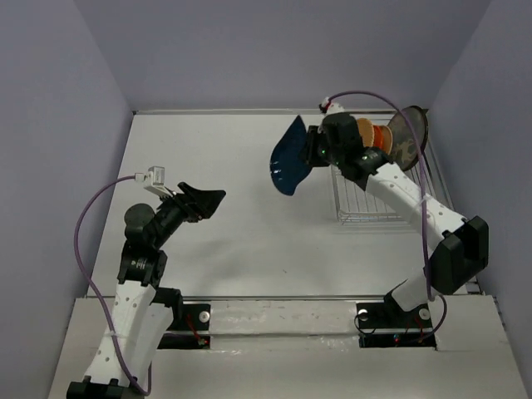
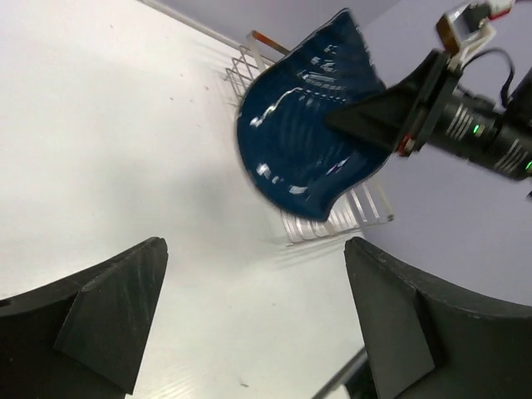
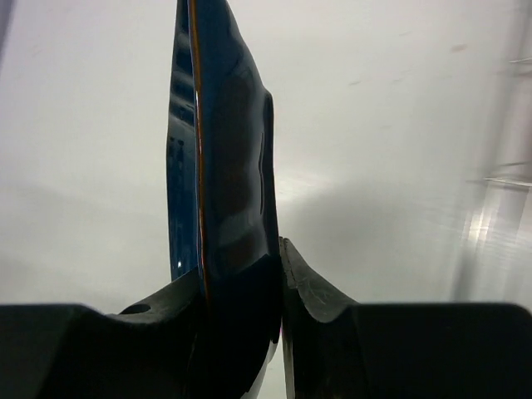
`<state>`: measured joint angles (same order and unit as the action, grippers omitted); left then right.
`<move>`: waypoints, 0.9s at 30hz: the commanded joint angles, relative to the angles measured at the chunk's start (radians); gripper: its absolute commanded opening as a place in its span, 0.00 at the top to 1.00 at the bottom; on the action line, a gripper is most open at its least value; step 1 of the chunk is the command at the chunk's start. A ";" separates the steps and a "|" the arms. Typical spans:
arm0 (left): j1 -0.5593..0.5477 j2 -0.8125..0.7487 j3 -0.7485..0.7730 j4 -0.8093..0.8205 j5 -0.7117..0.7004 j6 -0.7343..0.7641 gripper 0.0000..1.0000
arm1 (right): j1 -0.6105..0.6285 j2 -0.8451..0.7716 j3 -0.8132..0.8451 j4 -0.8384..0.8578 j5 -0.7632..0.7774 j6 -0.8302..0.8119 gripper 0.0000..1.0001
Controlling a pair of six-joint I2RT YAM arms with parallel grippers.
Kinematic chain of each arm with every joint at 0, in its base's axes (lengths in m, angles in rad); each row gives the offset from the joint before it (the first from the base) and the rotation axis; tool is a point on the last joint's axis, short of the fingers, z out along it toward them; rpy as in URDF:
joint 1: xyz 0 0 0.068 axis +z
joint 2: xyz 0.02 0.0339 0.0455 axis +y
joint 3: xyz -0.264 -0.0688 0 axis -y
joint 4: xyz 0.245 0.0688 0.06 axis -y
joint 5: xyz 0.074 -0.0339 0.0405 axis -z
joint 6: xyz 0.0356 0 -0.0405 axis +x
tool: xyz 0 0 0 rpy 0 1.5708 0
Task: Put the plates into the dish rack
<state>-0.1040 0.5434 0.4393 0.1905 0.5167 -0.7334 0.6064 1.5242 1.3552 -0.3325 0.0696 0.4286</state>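
Observation:
The dark blue leaf-shaped plate (image 1: 289, 158) hangs on edge above the table, left of the dish rack (image 1: 370, 206). My right gripper (image 1: 319, 151) is shut on its rim. The right wrist view shows this plate (image 3: 223, 166) edge-on, pinched between that gripper's (image 3: 241, 287) two fingers. Through the left wrist camera the blue plate (image 2: 303, 137) is seen held in front of the wire rack (image 2: 353, 214). A tan plate (image 1: 364, 130), an orange-red plate (image 1: 381, 136) and a grey patterned plate (image 1: 407, 141) stand upright in the rack's far end. My left gripper (image 1: 208, 199) (image 2: 249, 320) is open and holds nothing.
The near half of the rack holds bare wire tines (image 1: 366, 212). Grey walls close in the table on the left, back and right. A purple cable (image 1: 391, 104) loops over the right arm above the rack.

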 commanded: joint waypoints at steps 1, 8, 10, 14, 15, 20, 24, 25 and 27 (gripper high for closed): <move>-0.103 0.007 0.133 -0.189 -0.105 0.284 0.01 | -0.129 -0.027 0.341 -0.213 0.172 -0.209 0.93; -0.388 0.062 0.205 -0.322 -0.407 0.465 0.01 | -0.241 0.111 0.661 -0.401 0.400 -0.379 0.93; -0.459 0.081 0.205 -0.329 -0.420 0.474 0.01 | -0.254 0.173 0.729 -0.442 0.410 -0.404 0.93; -0.502 0.075 0.202 -0.327 -0.419 0.474 0.01 | -0.266 0.295 0.876 -0.487 0.459 -0.450 0.93; -0.503 0.064 0.199 -0.321 -0.415 0.473 0.01 | -0.275 0.318 0.928 -0.496 0.473 -0.462 0.93; -0.504 0.049 0.191 -0.321 -0.419 0.471 0.01 | -0.286 0.454 1.025 -0.504 0.555 -0.495 0.93; -0.504 0.049 0.193 -0.319 -0.417 0.471 0.01 | -0.295 0.499 1.030 -0.502 0.567 -0.498 0.93; -0.504 0.050 0.191 -0.319 -0.415 0.471 0.01 | -0.295 0.516 1.030 -0.502 0.567 -0.498 0.93; -0.505 0.049 0.191 -0.319 -0.417 0.470 0.01 | -0.295 0.533 1.026 -0.500 0.575 -0.499 0.93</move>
<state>-0.6033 0.5987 0.6052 -0.1558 0.1123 -0.2852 0.3214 2.0983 2.3058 -0.9028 0.5701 -0.0402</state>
